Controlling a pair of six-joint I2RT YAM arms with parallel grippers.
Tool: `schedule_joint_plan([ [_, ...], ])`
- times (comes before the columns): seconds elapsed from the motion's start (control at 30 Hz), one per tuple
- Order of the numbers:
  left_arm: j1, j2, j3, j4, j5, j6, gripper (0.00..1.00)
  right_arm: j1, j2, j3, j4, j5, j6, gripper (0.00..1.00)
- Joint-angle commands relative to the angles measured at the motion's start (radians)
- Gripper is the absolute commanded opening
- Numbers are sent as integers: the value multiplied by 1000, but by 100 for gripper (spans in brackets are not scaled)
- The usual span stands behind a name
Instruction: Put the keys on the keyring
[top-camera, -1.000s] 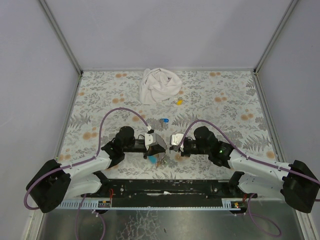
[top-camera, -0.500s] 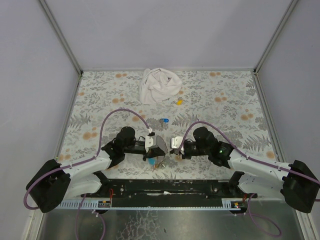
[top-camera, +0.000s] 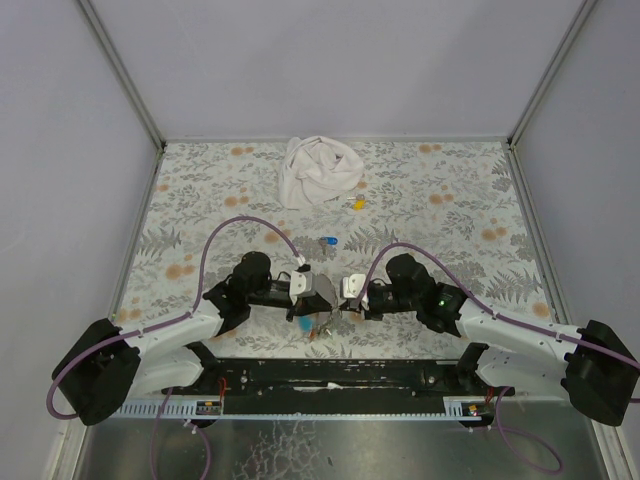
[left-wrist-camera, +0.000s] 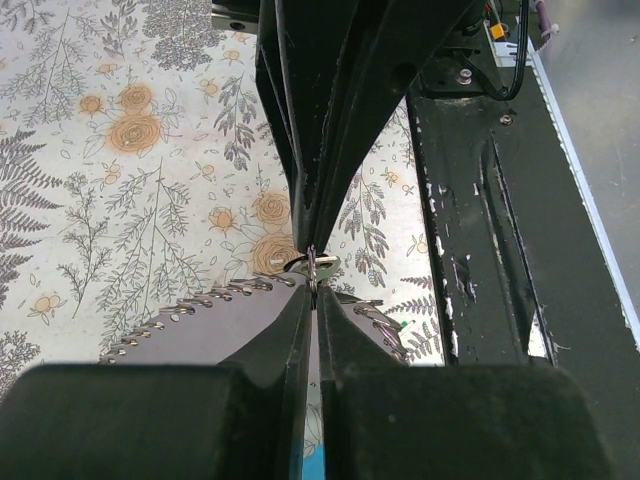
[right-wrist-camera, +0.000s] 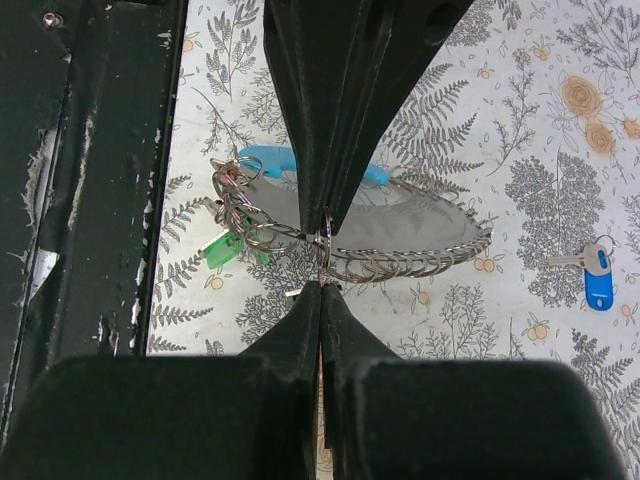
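The left gripper and right gripper each pinched shut on the keyring; a green key sat just beside it, a blue key well apart.

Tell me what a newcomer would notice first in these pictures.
The left gripper and right gripper meet tip to tip at the near middle of the floral table. Both are pinched shut on the keyring, with green keys bunched at one end of its grey strap. A lone blue key lies just beyond them, and a crumpled white cloth sits at the far edge.
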Motion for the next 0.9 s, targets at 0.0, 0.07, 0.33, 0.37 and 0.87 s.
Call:
schedule_joint_plan([
  [0.0, -10, -11, 22, 73, -33, -11, 0, 8, -20, 37, 90, 4, 45, 0],
  [0.07, -9, -16, 19, 76, -49, -12, 0, 7, -23, 38, 96, 16, 61, 0],
  [0.33, -14, -10, 16, 90, -90, -26, 0, 8, -39, 27, 136, 11, 97, 0],
  [0.37, -14, -11, 15, 91, -91, -27, 0, 8, -39, 27, 138, 9, 97, 0],
  [0.87, -23, 7, 24, 122, -169, -90, 0, 7, -39, 3, 217, 4, 133, 0],
])
